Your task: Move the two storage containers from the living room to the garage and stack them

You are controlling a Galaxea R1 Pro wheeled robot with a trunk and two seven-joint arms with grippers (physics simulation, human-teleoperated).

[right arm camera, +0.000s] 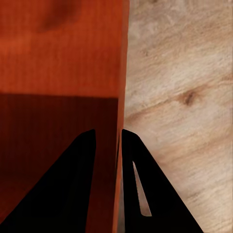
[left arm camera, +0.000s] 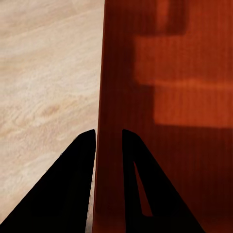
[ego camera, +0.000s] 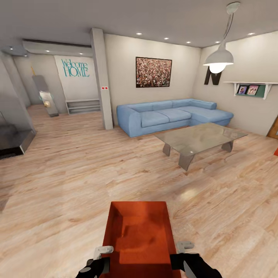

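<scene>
risk: storage container (ego camera: 139, 235), low centre of the head view above the plank floor (ego camera: 77, 185), may twist or slip en route, being pinched only by thin walls | left gripper (left arm camera: 108, 138) nipped narrow astride left wall | right gripper (right arm camera: 108, 138) likewise on right wall

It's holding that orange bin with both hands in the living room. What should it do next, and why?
Probably keep both grips shut and roll on toward the garage. The left gripper and right gripper each pinch a side wall of the storage container, which hangs above the light wood floor, not yet on concrete.
</scene>
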